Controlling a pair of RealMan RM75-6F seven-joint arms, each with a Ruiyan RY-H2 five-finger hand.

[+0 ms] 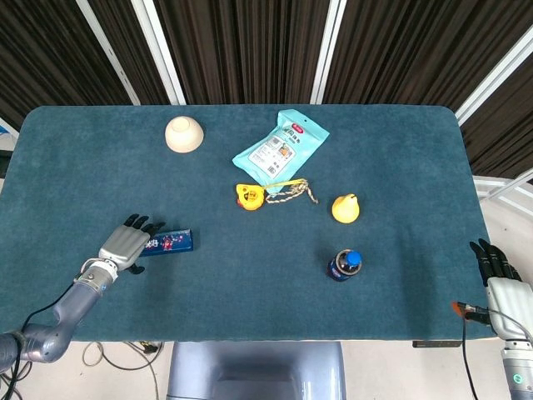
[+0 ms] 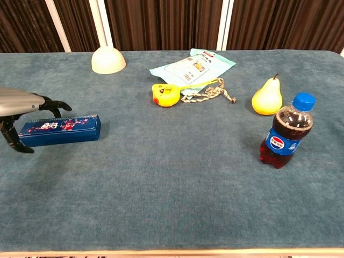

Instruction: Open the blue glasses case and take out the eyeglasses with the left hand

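Pepsi logo on soda bottle (image 2: 285, 131) label, readable. Print on light-blue snack bag (image 2: 192, 66) and on blue case (image 2: 60, 129): too small, illegible.

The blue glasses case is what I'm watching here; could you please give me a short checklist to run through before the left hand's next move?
1. Lid of the blue glasses case closed, so opening is the step ahead: ok, no gap or eyeglasses show.
2. Case lying flat on the table: ok.
3. Left hand at the case's left end: ok, fingers arch over that end.
4. Firm grip on the case: no, the left hand's fingers are still spread open.
5. Space around the case: ok, the tape measure and bowl lie well away.
6. Right hand out of the way: ok, off the table's right edge.
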